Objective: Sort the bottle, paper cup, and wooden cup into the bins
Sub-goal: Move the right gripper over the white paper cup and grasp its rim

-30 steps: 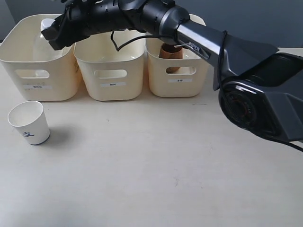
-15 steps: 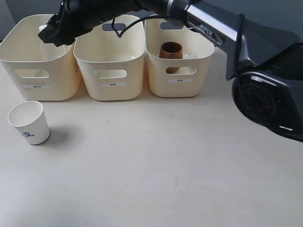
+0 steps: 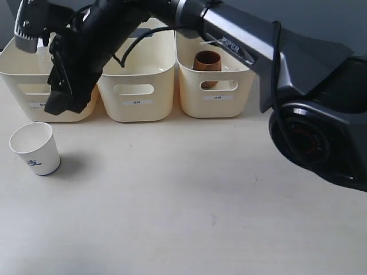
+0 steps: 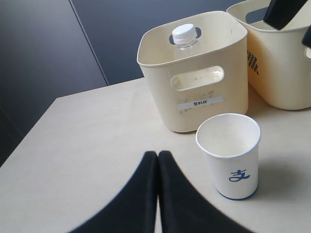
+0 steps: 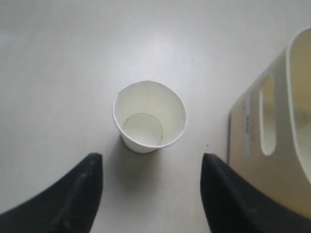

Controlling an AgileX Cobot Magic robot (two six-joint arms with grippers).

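Observation:
The white paper cup (image 3: 35,148) with its blue mark stands upright on the table, in front of the left bin (image 3: 17,71). My right gripper (image 3: 57,102) reaches across and hangs open above the paper cup (image 5: 149,116), which lies ahead of its spread fingers (image 5: 92,167). The clear bottle (image 4: 184,37) stands in the left bin (image 4: 194,82); the arm hides it in the exterior view. In the right bin (image 3: 229,86) sits the wooden cup (image 3: 207,62). My left gripper (image 4: 158,156) is shut and empty, low over the table near the paper cup (image 4: 229,154).
The middle bin (image 3: 136,74) stands between the other two. The right arm's black links (image 3: 189,14) stretch over the bins. The left bin's wall (image 5: 272,145) is close beside the right gripper. A dark wall rises behind the table.
The right arm has swung from above the left bin down to its front, over the paper cup. The bottle stays in the left bin.

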